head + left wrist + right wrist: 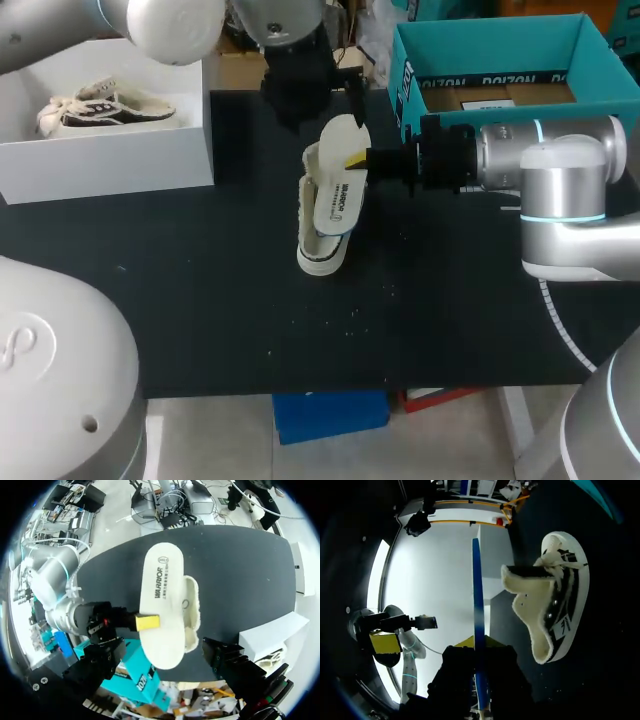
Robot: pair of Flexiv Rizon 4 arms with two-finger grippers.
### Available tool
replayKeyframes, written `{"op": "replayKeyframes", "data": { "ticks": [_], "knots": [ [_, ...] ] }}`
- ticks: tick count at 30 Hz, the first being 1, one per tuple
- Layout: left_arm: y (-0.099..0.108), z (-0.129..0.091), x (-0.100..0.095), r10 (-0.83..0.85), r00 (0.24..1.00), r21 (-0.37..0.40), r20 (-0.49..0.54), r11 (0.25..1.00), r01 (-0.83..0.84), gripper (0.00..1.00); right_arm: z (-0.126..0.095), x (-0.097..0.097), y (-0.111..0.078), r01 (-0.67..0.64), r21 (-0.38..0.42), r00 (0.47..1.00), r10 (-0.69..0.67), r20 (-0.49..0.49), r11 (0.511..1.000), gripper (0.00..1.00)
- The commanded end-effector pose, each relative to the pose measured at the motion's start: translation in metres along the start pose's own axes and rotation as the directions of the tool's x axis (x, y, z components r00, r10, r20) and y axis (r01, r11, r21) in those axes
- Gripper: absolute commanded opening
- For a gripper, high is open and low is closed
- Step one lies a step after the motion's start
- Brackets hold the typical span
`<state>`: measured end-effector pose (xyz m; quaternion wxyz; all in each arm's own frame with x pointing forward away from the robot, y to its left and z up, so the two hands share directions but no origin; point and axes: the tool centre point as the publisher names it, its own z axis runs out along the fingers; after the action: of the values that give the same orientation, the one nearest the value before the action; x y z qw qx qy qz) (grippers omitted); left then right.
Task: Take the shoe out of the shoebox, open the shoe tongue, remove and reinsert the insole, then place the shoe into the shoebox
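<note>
1. Head view: the shoe [318, 255] is seen lying near the middle of the black desk [200, 300], with the insole [340, 195] held over its opening. Whether the insole's tip is inside the shoe cannot be told.
2. The insole is clamped at one edge by the jaws of the right arm [545, 160], which comes in from the right. In the right wrist view it is seen edge-on between the yellow tips.
3. The jaws of the left arm [290, 70] are poised over the shoe's far end and stand wide apart, on nothing.
4. The insole is judged thin, light and floppy, so a hold near its heel end would likely be needed to steer the toe end in.
5. The shoe is judged soft in its fleecy collar and stiff at the rubber sole. It is best steadied at the heel or sole sides.
6. A white box [110, 160] with a second shoe [110, 105] is set far left, and a teal box [480, 45] far right.
</note>
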<state>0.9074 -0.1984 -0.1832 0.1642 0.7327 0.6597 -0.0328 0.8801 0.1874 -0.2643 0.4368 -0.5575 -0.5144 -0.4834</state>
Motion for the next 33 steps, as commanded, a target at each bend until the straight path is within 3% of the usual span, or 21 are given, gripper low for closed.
{"op": "replayKeyframes", "data": {
  "ticks": [1, 12, 20, 26, 33],
  "knots": [
    [0.031, 0.01, -0.003, 0.01, 1.0, 0.032, 0.0, 0.999, -0.01, 1.0, 0.001, 0.001, -0.001, -0.001, -0.004, 1.0, 0.001, 0.002, 1.0, 0.0],
    [0.091, 0.029, -0.008, 0.044, 0.999, 0.046, 0.016, 0.998, -0.045, 1.0, 0.001, 0.001, -0.001, -0.001, -0.004, 1.0, 0.001, 0.002, 1.0, 0.0],
    [0.117, 0.039, -0.018, 0.068, 0.998, 0.057, 0.014, 0.996, -0.069, 1.0, 0.001, 0.001, -0.001, -0.001, -0.004, 1.0, 0.001, 0.002, 1.0, 0.0],
    [0.114, 0.036, -0.019, 0.066, 0.998, 0.057, 0.009, 0.996, -0.066, 1.0, 0.001, 0.001, -0.001, -0.001, -0.004, 1.0, 0.001, 0.002, 1.0, 0.0],
    [0.088, 0.023, -0.022, 0.054, 0.999, 0.047, 0.006, 0.997, -0.054, 1.0, 0.001, 0.001, -0.001, -0.001, -0.004, 1.0, 0.001, 0.002, 1.0, 0.0]
  ]
}}
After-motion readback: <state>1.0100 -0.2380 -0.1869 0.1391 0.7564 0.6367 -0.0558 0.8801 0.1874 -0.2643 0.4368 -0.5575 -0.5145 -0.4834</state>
